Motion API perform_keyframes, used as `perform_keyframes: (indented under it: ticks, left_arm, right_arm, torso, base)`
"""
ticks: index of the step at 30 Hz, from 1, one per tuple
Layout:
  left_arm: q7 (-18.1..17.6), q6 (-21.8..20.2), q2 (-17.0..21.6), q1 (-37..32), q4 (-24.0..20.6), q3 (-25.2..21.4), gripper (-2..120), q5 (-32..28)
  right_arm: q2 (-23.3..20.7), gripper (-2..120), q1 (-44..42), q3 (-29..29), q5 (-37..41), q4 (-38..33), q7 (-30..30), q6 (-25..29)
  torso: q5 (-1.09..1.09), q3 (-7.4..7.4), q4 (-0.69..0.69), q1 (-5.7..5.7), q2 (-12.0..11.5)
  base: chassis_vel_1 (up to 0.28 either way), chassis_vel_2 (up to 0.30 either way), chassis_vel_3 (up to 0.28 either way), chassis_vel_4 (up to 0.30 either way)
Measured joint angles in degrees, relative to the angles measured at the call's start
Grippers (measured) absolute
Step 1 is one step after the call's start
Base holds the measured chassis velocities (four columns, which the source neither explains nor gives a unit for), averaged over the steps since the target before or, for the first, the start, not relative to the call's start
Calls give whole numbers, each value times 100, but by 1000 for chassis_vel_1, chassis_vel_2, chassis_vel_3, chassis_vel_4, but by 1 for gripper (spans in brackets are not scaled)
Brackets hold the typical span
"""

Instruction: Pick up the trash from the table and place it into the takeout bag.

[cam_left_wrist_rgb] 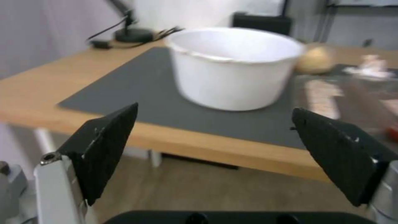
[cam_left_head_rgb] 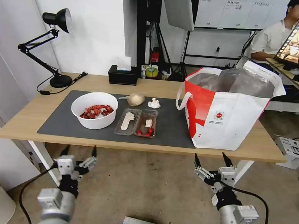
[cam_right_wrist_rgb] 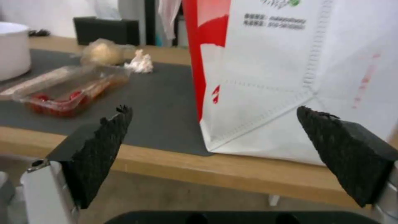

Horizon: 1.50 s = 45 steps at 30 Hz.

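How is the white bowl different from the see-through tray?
The bowl is round, deep and solid white; the tray is flat, clear and split into two parts. The bowl holds a heap of red shells; the tray holds only a few red bits and pale scraps. Both sit on the grey mat, side by side.

bowl (cam_left_head_rgb: 94, 110) 1 | tray (cam_left_head_rgb: 136, 122) 1 | wrapped lump (cam_left_head_rgb: 135, 99) 1 | tissue wad (cam_left_head_rgb: 153, 103) 1 | bag (cam_left_head_rgb: 230, 110) 1

Near worktop edge: bare light-wood worktop (cam_left_head_rgb: 27, 124) strip, unobstructed.
Mat centre-right: open dark grey mat (cam_left_head_rgb: 170, 126) between clear plastic two-part tray (cam_left_head_rgb: 136, 122) and white-and-red fabric takeout bag (cam_left_head_rgb: 229, 108).
Left rear: black desk lamp (cam_left_head_rgb: 55, 48).
Bag mouth: open upward.
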<state>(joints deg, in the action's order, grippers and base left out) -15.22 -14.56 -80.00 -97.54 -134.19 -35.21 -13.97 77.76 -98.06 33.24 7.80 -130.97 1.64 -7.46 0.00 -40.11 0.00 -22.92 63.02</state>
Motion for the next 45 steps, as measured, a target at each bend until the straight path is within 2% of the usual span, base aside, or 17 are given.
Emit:
perform_keyframes:
  ticks: [1,4,5,8,9,11,12,15,16,18,24,34,37,39,41,45]
  left_arm:
    - [0,0,0,0,0,0,100,0]
    - [-557,-537,216,205,-94,-135,100,-511]
    - [-557,-537,216,205,-94,-135,100,-511]
    - [-1202,-1148,469,440,-195,-292,100,-1101]
    - [-1202,-1148,469,440,-195,-292,100,-1101]
    - [-1573,-1507,614,578,-258,-386,100,-1441]
    - [-1573,-1507,614,578,-258,-386,100,-1441]
    - [-2221,-2124,868,818,-361,-543,100,-2035]
    - [-2221,-2124,868,818,-361,-543,100,-2035]
    - [-2387,-2223,923,871,-395,-587,100,-2281]
    - [-2406,-2184,926,874,-407,-586,100,-2424]
    - [-2123,-2104,898,884,-412,-487,100,-2597]
    - [-1851,-2018,898,895,-407,-415,100,-2688]
    - [-1828,-2010,898,896,-406,-409,100,-2699]
    - [-1602,-1938,898,902,-376,-328,100,-2740]
    - [-1439,-1889,900,926,-353,-254,100,-2742]
  right_arm:
    - [0,100,0,0,0,0,0,0]
    - [-528,100,352,132,571,60,130,-554]
    - [-528,100,352,132,571,60,130,-554]
    - [-1129,100,744,280,1216,127,279,-1177]
    - [-1129,100,744,280,1216,127,279,-1177]
    - [-1492,100,983,369,1602,167,369,-1547]
    - [-1492,100,983,369,1602,167,369,-1547]
    - [-2127,100,1401,527,2273,241,525,-2200]
    - [-2127,100,1401,527,2273,241,525,-2200]
    - [-2391,100,1564,608,2582,249,564,-2465]
    - [-2432,100,1577,623,2670,213,566,-2523]
    - [-2394,100,1577,606,2658,194,553,-2502]
    - [-2374,100,1579,593,2650,197,550,-2489]
    - [-2372,100,1579,593,2649,198,549,-2488]
    - [-2358,100,1579,585,2644,203,548,-2478]
    - [-2353,100,1580,581,2641,203,546,-2472]
  torso:
    - [0,0,0,0,0]
    - [1,-1,0,-1,0]
    - [1,-1,0,-1,0]
    - [1,0,0,0,0]
    - [1,0,0,0,0]
    - [1,-1,0,-1,0]
    - [1,-1,0,-1,0]
    - [1,-1,0,-1,0]
    - [1,-1,0,-1,0]
    - [-2,-1,2,-1,0]
    - [0,0,0,0,0]
    - [0,0,0,-1,0]
    - [0,0,0,-1,0]
    - [0,0,0,-1,0]
    - [0,0,0,-1,0]
    - [0,0,0,0,0]
  base:
    - [0,0,0,0]
    - [0,0,0,0]
    - [0,0,0,0]
    - [0,0,0,0]
    - [0,0,0,0]
    - [0,0,0,0]
    - [0,0,0,0]
    - [0,0,0,0]
    - [0,0,0,0]
    - [0,0,0,0]
    - [0,0,0,0]
    - [0,0,0,0]
    - [0,0,0,0]
    - [0,0,0,0]
    - [0,0,0,0]
    - [0,0,0,0]
